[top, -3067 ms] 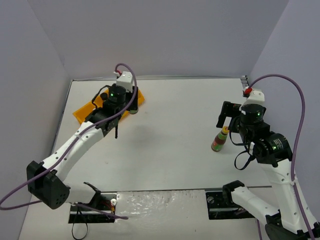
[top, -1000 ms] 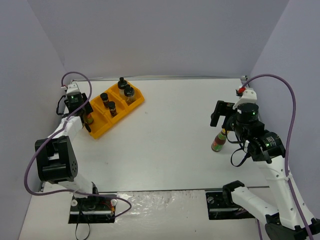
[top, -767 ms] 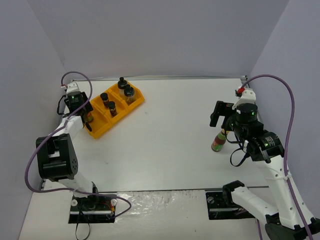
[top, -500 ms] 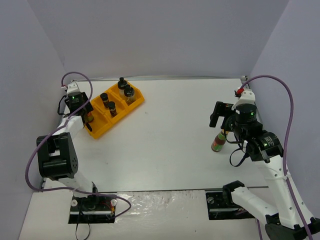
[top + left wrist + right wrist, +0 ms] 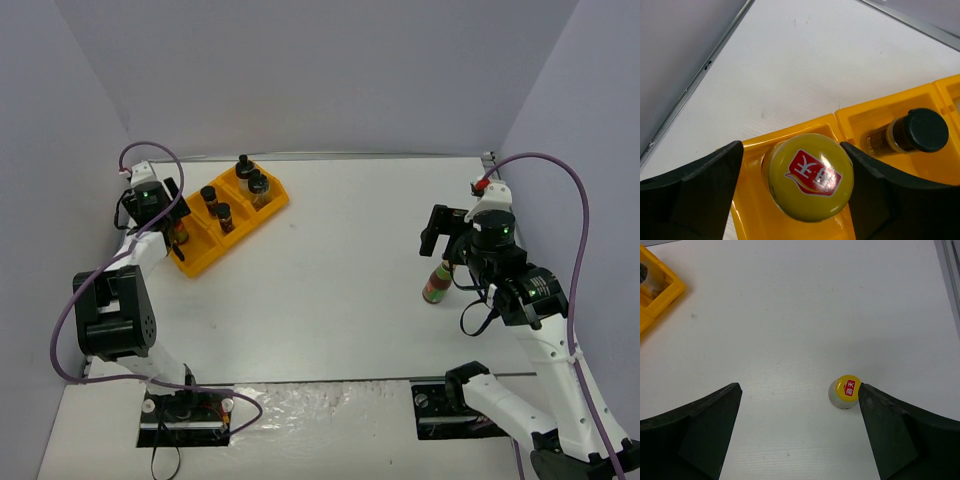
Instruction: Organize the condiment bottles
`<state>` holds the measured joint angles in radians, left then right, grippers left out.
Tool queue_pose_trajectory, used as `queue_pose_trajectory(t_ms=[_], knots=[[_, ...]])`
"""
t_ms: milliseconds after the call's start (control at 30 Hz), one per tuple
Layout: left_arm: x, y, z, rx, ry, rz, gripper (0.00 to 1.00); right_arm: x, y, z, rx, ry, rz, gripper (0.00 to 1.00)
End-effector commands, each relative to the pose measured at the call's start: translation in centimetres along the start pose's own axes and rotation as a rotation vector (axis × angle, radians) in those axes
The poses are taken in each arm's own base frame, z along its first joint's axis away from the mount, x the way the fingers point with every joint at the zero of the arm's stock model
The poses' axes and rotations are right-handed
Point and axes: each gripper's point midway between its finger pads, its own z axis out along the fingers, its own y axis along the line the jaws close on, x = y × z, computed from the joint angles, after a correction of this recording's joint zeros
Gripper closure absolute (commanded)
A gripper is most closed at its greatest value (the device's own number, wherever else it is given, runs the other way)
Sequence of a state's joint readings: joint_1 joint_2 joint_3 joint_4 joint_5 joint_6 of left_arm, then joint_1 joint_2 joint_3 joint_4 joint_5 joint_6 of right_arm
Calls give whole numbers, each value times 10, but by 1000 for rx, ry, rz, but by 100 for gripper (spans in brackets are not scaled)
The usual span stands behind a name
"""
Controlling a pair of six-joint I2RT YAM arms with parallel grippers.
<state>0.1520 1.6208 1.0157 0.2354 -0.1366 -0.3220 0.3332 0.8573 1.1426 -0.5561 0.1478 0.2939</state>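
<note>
Condiment bottles [image 5: 222, 216] belong in the upper-left tray [image 5: 195, 266]: our left hand [image 5: 791, 152], released, straddles one sauce bottle [image 5: 807, 176]; our right hand [image 5: 799, 390], spread, is well above the stray bottle [image 5: 846, 391].

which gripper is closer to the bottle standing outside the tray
Right. The right gripper is open well above the bottle; the left gripper is far off over the tray.

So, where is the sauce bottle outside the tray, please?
The sauce bottle stands on the table at the right of the top view, below the open right gripper.
</note>
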Motion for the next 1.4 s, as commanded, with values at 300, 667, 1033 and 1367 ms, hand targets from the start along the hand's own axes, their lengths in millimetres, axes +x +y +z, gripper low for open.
queue_pose_trajectory(t_ms=[300,667,1033,1367], knots=[[-74,10,-40,-77,-204,-89,21,-19,7,-1,-31,-68,32,0],[-65,25,-102,-213,-189,-119,21,-22,7,-8,-34,-77,56,0],[-69,14,-152,-102,-170,-99,20,-19,0,-28,-26,-80,77,0],[-18,-125,-263,385,-62,98,20,-35,-8,-24,60,-91,105,0]])
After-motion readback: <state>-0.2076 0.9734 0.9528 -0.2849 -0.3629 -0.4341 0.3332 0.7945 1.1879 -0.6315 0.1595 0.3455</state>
